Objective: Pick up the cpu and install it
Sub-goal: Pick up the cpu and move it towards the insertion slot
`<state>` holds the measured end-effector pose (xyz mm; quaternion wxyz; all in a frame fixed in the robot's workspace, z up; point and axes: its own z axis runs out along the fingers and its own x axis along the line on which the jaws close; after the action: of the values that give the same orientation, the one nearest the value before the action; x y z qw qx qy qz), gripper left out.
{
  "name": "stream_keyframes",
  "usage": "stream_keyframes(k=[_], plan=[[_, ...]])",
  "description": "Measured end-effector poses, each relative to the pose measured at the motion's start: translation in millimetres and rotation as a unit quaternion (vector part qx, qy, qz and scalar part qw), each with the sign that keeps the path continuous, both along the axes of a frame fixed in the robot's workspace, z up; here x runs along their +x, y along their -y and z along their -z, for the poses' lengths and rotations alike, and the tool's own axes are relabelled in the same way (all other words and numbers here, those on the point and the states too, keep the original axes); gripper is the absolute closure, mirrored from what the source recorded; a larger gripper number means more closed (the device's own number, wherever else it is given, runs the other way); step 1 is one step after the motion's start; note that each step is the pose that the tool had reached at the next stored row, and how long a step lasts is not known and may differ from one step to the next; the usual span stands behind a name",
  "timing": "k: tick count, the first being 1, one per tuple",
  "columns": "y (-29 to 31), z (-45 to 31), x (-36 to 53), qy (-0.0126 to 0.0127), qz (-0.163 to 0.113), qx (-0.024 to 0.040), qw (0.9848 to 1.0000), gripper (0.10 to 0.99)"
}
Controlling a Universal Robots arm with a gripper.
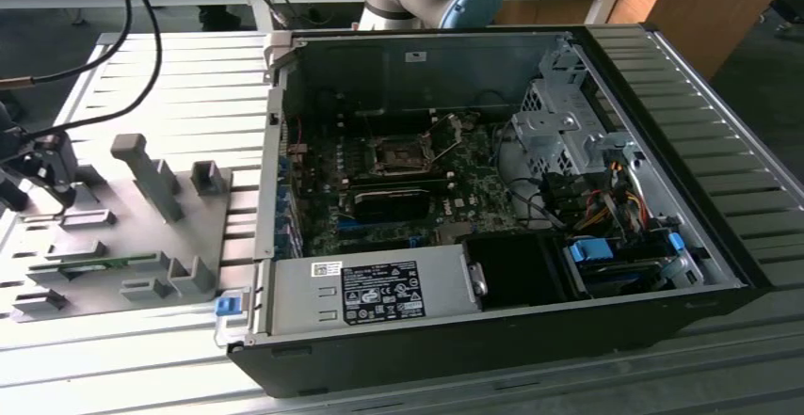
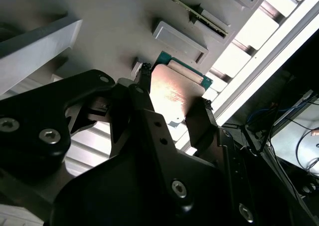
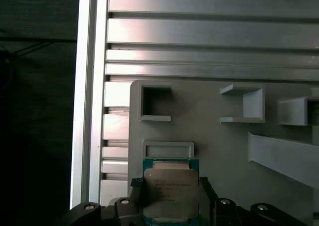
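Observation:
The cpu is a small square chip with a silvery top and a green rim, and it also appears as cpu in the second wrist view. My gripper is shut on it, with a black fingertip pressed against each of two opposite edges. The chip hangs just above the grey fixture plate, beside a shallow rectangular pocket. In the exterior view my gripper is at the far left over that plate, well away from the open computer case. The dark socket sits mid-motherboard.
Grey upright holders rise from the fixture plate, and a green memory stick lies in one slot. The case's left wall stands between the plate and the motherboard. Cables and a drive cage crowd the case's right side.

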<state>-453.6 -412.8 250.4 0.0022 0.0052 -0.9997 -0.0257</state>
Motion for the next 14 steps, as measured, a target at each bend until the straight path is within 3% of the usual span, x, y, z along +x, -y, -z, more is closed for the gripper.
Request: stream_keyframes(k=[14], plan=[[-0.2, -5.7, 0.0, 0.0, 0.0, 0.0, 1.0, 0.557]])
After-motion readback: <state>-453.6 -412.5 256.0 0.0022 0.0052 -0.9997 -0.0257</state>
